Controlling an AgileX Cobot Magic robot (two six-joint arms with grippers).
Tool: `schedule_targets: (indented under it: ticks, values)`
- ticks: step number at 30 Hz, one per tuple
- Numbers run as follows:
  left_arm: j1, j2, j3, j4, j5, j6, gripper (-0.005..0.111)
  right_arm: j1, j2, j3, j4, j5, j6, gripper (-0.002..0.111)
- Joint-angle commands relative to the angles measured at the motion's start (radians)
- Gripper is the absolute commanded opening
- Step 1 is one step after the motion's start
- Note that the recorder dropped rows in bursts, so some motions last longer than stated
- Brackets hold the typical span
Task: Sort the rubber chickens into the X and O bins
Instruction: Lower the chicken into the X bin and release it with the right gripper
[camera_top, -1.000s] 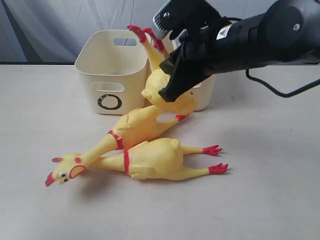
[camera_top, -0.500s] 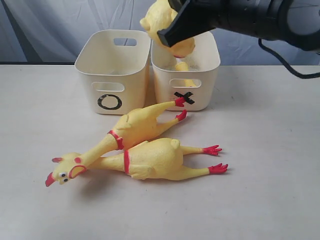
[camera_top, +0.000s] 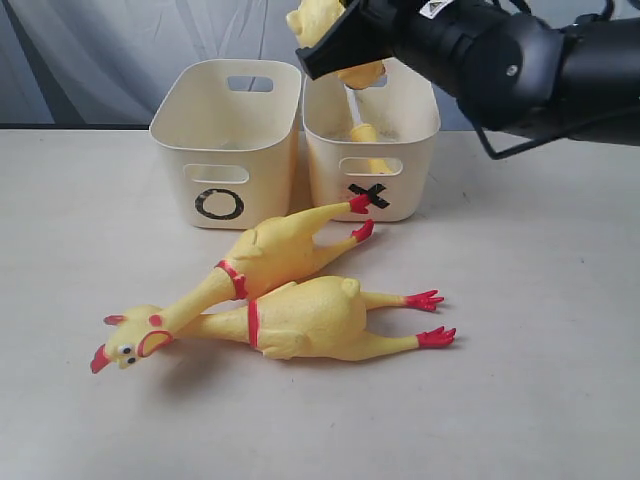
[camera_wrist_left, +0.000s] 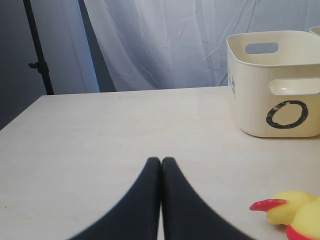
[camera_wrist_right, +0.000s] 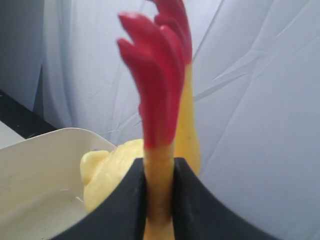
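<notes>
Grey drapes backed the bench (camera_top: 540, 380) as the right jaws, clamped on the leg of one chicken (camera_top: 312, 20), hung it over the X bin (camera_top: 415, 150), seemingly needing only release; the left jaws sat together, empty.

Yellow rubber chickens (camera_top: 310, 318) with red feet and neck bands; cream X bin (camera_top: 325, 180) and O bin (camera_top: 175, 175) lettered black.

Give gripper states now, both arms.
Left gripper: shut, fingers together, holding nothing.
Right gripper: shut on the leg of a rubber chicken, above the X bin.
</notes>
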Motion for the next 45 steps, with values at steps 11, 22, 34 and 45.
schedule_targets:
  ticks: [11,22,34,45]
  values:
    - [-0.002,-0.005,0.005,0.004,-0.004,0.001,0.0,-0.006,0.256,-0.328,0.797,-0.056,-0.773,-0.001]
    - [-0.002,-0.005,0.005,0.004,-0.004,0.001,0.0,-0.011,0.319,-0.364,1.164,-0.081,-1.054,-0.001]
    - [-0.002,-0.005,0.005,0.004,-0.004,0.001,0.0,-0.028,0.364,-0.364,1.243,-0.109,-1.105,-0.001]
    - [-0.002,-0.005,0.005,0.004,-0.004,0.001,0.0,-0.031,0.406,-0.364,1.243,-0.077,-1.105,0.005]
